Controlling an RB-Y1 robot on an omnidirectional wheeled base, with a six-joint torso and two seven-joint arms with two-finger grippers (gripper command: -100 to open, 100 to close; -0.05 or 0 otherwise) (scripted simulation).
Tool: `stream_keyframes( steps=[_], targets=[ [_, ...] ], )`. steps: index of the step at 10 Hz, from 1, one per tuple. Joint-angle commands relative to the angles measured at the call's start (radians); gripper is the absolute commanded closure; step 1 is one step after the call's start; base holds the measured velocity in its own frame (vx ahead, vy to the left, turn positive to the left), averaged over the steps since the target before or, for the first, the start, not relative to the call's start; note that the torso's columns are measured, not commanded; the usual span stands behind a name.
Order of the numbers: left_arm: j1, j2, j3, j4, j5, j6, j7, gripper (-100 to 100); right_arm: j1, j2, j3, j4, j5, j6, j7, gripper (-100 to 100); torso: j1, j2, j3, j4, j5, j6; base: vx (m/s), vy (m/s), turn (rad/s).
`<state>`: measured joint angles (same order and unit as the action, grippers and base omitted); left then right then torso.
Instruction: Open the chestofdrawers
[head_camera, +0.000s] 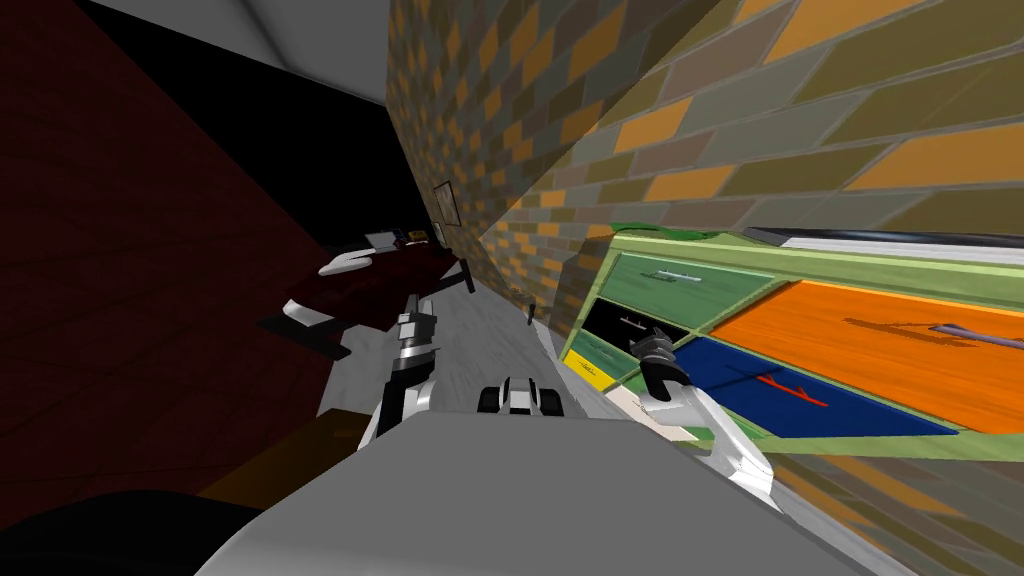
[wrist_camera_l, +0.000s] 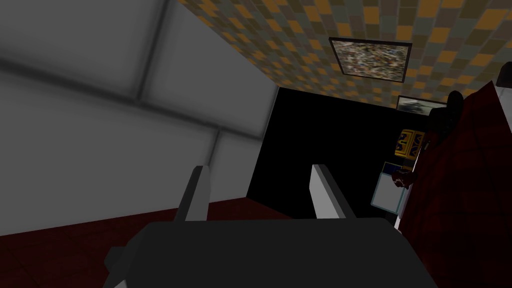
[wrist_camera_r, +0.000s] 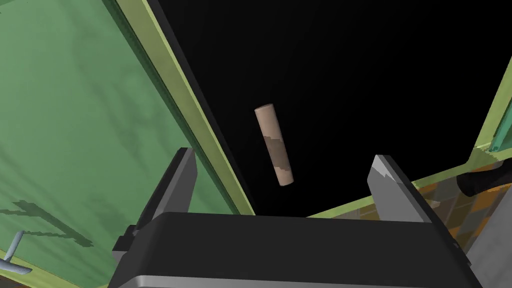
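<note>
Now right gripper, fingers apart, faces a tan cylinder beside green drawer (left gripper: spread too).

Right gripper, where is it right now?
In the head view the right gripper is on my right, at the black drawer front of the chest of drawers, open fingers either side of its tan handle.

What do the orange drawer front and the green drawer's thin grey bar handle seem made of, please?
Orange drawer front: likely stained wood, matt, with faint grain streaks. Thin grey bar handle: perhaps metal, pale grey with a lighter edge; plastic is possible.
</note>
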<state>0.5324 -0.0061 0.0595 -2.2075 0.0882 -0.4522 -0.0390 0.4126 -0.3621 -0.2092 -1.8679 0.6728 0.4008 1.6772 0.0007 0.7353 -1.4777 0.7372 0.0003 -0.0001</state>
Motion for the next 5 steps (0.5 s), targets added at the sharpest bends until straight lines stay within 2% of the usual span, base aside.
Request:
stream_keyframes(
  steps=[1, 2, 3, 5],
  targets=[
    [0.0, 0.0, 0.0, 0.0, 0.0, 0.0, 0.0, 0, 0.006, -0.01, 0.0, -0.011, -0.012, 0.016, 0.008, -100, 0.0, 0.003, 0.002, 0.001, 0.0, 0.0, 0.07, -0.059, 0.024],
    [0.0, 0.0, 0.0, 0.0, 0.0, 0.0, 0.0, 0, 0.006, -0.011, 0.0, -0.013, -0.014, 0.02, 0.01, -100, 0.003, 0.008, 0.005, 0.002, 0.0, 0.0, 0.018, -0.013, -0.002],
    [0.0, 0.0, 0.0, 0.0, 0.0, 0.0, 0.0, 0, 0.006, -0.011, 0.0, -0.013, -0.013, 0.019, 0.01, 100, 0.004, 0.009, 0.006, 0.003, 0.001, 0.0, 0.009, -0.005, 0.001],
    [-0.001, 0.0, 0.0, 0.0, 0.0, 0.0, 0.0, 0, 0.017, -0.007, 0.007, -0.031, -0.019, 0.026, 0.017, 100, 0.004, 0.009, 0.005, 0.002, 0.001, 0.0, -0.116, 0.104, -0.021]
  ],
)
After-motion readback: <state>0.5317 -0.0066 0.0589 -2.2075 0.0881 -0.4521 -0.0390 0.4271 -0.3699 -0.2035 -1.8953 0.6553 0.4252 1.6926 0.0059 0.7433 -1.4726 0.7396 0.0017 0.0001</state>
